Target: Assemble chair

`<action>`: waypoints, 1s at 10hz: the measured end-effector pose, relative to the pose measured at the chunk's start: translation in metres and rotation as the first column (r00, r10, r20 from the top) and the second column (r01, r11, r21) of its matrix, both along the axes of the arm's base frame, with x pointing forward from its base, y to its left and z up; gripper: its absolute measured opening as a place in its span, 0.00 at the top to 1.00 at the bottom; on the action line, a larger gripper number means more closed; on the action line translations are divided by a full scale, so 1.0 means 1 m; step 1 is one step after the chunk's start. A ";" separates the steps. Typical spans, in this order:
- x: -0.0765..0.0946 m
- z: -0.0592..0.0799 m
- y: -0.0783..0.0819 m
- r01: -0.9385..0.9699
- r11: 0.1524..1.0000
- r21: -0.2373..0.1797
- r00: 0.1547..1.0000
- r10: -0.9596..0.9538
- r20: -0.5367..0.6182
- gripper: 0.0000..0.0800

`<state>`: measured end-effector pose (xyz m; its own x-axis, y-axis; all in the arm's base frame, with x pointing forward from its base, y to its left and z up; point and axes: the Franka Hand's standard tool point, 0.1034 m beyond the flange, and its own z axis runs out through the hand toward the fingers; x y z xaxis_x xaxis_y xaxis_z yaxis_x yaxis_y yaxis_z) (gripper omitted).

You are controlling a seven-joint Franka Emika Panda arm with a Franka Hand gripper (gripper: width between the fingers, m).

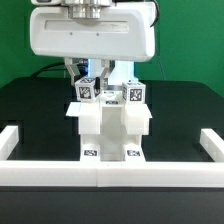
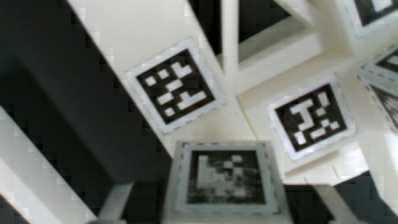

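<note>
At the front edge of the black table [image 1: 30,110], right against the white rail [image 1: 60,170], stands the chair [image 1: 110,125], a chunky stack of white plastic blocks, square-cornered and matte, sitting about midway along the rail. Low on its near face are two small black-and-white tags, side by side, just above the rail. Higher up the blocks step outward into a wider tier, and three more tags crown the top, facing the exterior view. From the wrist view it's all close-up: smooth white slabs of the chair [image 2: 125,150] with dark gaps between them, two crisp square tags on angled faces, and a third tag nearer the lens, blurred. Behind and above the chair hangs the arm's big rounded white housing, and below it the gripper [image 1: 98,72] reaches down to the top tags. Its fingers are clamped on a small tagged block. Farther back, a green wall [image 1: 190,50].
</note>
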<state>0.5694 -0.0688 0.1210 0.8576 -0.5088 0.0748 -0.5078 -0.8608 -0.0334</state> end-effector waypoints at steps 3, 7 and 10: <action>0.000 0.000 0.000 0.198 0.980 0.017 0.980 -0.198 0.000 0.64; 0.000 0.000 0.001 0.475 0.879 0.041 0.880 -0.475 -0.005 0.64; 0.000 0.000 0.001 0.632 0.773 0.055 0.774 -0.633 -0.013 0.64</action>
<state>0.5698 -0.0675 0.1211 0.3403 -0.9396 0.0358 -0.9367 -0.3420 -0.0746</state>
